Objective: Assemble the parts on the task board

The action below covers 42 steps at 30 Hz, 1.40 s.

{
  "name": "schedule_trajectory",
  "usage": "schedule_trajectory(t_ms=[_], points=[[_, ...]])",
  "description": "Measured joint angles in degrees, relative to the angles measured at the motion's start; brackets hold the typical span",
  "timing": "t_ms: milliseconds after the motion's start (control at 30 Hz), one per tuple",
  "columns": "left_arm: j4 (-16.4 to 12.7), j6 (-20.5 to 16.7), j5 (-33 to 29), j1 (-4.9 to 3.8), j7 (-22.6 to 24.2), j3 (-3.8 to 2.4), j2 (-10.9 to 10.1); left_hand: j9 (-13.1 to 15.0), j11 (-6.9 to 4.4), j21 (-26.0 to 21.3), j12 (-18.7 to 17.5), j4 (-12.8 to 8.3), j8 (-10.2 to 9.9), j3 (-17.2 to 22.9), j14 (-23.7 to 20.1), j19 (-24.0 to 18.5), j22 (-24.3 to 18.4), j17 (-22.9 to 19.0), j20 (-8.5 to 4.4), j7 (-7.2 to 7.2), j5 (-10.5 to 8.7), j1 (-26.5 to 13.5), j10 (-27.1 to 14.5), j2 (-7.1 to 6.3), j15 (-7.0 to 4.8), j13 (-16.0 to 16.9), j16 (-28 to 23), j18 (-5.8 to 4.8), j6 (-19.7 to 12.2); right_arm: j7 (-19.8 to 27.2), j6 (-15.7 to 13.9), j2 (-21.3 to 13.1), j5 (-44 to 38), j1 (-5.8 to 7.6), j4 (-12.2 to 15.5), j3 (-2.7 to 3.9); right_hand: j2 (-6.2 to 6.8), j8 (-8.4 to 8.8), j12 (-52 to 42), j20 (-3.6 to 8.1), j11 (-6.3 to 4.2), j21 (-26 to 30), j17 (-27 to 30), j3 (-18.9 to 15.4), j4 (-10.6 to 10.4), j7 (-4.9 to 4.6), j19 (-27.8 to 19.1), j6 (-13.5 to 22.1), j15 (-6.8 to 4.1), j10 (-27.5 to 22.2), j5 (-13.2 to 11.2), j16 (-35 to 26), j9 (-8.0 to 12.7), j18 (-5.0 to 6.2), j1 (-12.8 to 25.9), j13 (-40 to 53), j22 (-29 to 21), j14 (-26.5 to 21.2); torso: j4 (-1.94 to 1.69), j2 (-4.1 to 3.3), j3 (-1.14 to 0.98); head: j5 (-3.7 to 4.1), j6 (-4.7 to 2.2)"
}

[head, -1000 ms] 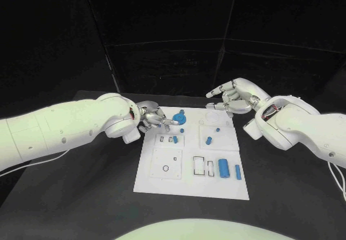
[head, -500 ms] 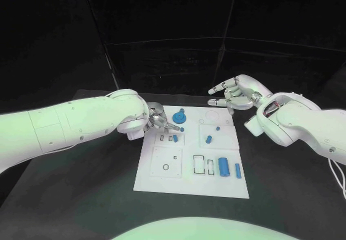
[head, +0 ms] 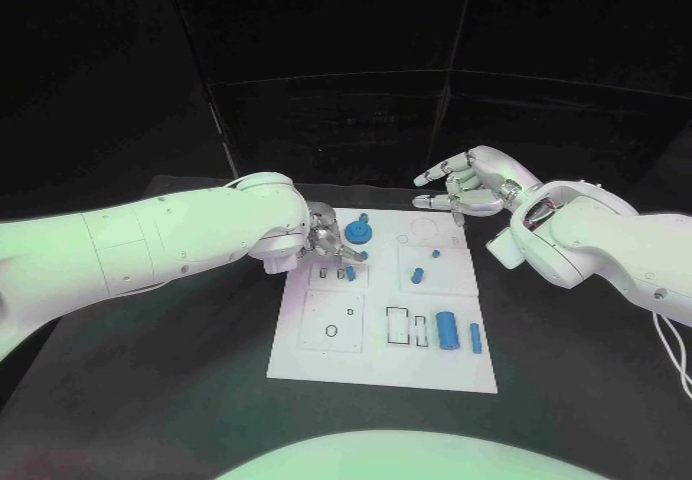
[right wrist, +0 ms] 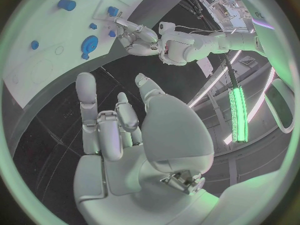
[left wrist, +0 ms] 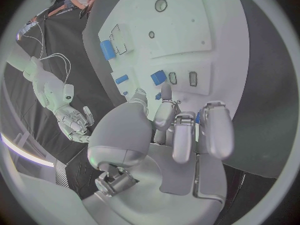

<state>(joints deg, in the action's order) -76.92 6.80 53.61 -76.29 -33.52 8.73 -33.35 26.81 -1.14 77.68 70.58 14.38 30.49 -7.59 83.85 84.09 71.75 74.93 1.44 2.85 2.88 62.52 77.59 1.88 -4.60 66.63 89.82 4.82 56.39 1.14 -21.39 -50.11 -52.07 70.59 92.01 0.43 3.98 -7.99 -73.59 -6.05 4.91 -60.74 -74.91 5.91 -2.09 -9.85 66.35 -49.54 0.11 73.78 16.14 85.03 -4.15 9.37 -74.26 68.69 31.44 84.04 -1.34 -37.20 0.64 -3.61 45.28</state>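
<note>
One white task board (head: 378, 350) lies in the middle of the black table (head: 173, 380), and on it I count about seven blue parts in the head view: a round gear-like piece (head: 359, 236) near the far edge with a tiny one just beyond it, a small piece (head: 351, 273) by the two slots on the left, two small pegs (head: 418, 276) toward the middle right, and a cylinder (head: 447, 333) with a slim bar (head: 475, 338) beside it near the front. The left hand (head: 323, 243) hovers low over the board's far-left corner, fingers curled downward over the small pieces; whether it pinches or touches anything I cannot tell. The right hand (head: 464, 185) hangs above the table beyond the board's far-right corner, fingers loosely spread and holding nothing.
</note>
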Motion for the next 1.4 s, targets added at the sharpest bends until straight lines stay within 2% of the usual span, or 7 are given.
schedule_trajectory(t_ms=[400,1067,1167,1400], points=[[1.70,2.00,0.89,0.01,-0.53,0.52,1.92,0.69,0.00,0.21,0.00,-0.31,0.45,-0.31,0.00,0.00,0.06,0.00,0.00,0.00,0.00,0.59,0.00,0.59,0.00,-0.21,0.00,0.00,-0.40,-0.41,0.78,0.37,0.04,0.01,0.57,0.00,0.00,0.00,0.22,0.02,-0.21,0.35,0.00,-0.16,0.16,0.00,-0.42,0.00,0.00,-0.21,0.26,-0.36,0.01,-0.01,0.00,-0.18,-0.61,0.00,0.03,-0.02,0.05,0.36,0.32],[3.55,4.56,1.17,0.05,-0.88,0.60,3.38,1.53,0.01,0.21,0.00,-0.79,0.98,-0.46,0.00,0.00,0.27,-0.01,0.00,-0.12,0.00,1.82,0.00,1.82,0.01,-0.28,0.00,0.00,-0.94,-0.68,1.18,0.65,0.05,0.01,0.47,0.00,0.00,0.01,0.44,0.02,-0.21,0.87,-0.03,-0.33,-0.02,0.00,-0.41,0.00,0.00,-0.20,0.50,-0.66,0.02,-0.02,0.00,-0.45,-1.17,0.00,-0.08,-0.01,0.08,0.54,0.39],[3.70,4.84,1.18,0.05,-0.90,0.60,3.60,1.71,0.01,0.30,0.00,-0.86,1.05,-0.39,0.00,-0.01,0.41,-0.01,0.00,-0.20,0.00,2.09,0.00,2.09,0.01,-0.28,0.00,-0.89,-1.03,-0.70,1.23,0.73,0.05,0.01,0.45,0.00,0.00,-0.19,0.44,-0.11,-0.21,0.88,-0.04,-0.33,-0.02,0.00,-0.54,0.00,0.00,-0.20,0.51,-0.66,0.01,-0.02,0.00,-0.44,-1.24,0.00,-0.11,-0.01,0.07,0.59,0.44],[4.20,5.45,1.20,0.08,-0.93,0.62,3.95,2.17,0.01,0.44,0.00,-1.49,1.30,-0.09,0.00,-0.01,0.65,-0.01,0.00,0.00,0.00,3.06,0.00,2.63,0.01,-0.28,0.00,-0.88,-1.24,-0.76,1.33,0.82,0.06,0.01,0.33,0.00,0.00,-0.23,0.44,-0.18,-0.21,0.88,-0.03,-0.33,-0.02,0.00,-0.62,0.00,0.00,-0.20,0.50,-0.66,0.02,-0.02,0.00,-0.44,-1.34,0.00,-0.15,-0.02,0.05,0.70,0.60]])
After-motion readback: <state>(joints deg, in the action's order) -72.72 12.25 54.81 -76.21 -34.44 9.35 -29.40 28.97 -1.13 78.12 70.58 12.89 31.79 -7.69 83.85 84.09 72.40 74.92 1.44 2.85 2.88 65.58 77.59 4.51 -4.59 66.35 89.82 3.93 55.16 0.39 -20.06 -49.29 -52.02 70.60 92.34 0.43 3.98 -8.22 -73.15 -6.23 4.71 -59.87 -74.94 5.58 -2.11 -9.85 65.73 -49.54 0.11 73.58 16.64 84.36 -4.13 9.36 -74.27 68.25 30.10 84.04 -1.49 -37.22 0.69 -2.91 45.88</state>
